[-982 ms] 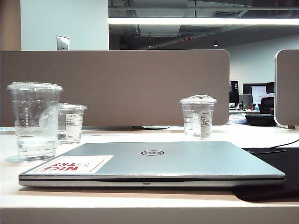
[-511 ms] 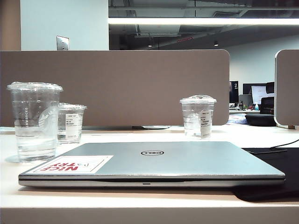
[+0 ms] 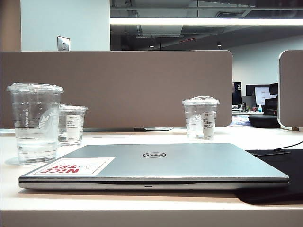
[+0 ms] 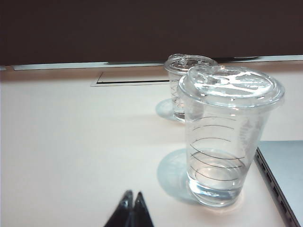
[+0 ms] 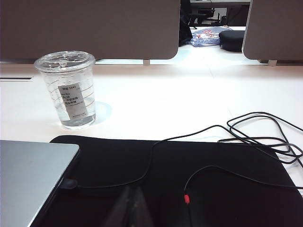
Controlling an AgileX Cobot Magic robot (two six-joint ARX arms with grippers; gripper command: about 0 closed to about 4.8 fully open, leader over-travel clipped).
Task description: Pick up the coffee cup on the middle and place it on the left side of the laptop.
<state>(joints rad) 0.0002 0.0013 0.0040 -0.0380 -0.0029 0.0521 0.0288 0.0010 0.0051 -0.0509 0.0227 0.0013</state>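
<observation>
The coffee cup (image 3: 35, 123) is a tall clear lidded cup with a white siren logo and a little water in it. It stands upright on the table just left of the laptop (image 3: 156, 165), a closed silver Dell with a red-and-white sticker. In the left wrist view the coffee cup (image 4: 222, 142) stands close ahead of my left gripper (image 4: 132, 195), which is shut, empty and off to the cup's side. My right gripper (image 5: 134, 190) is shut and empty over the black mat (image 5: 199, 170), beside the laptop (image 5: 28, 175). Neither gripper shows in the exterior view.
A shorter clear cup with a label (image 3: 72, 125) stands just behind the coffee cup. Another labelled cup (image 3: 200, 118) stands behind the laptop to the right. Black cables (image 5: 255, 132) run loosely over the mat. A grey partition (image 3: 118, 90) closes the table's back.
</observation>
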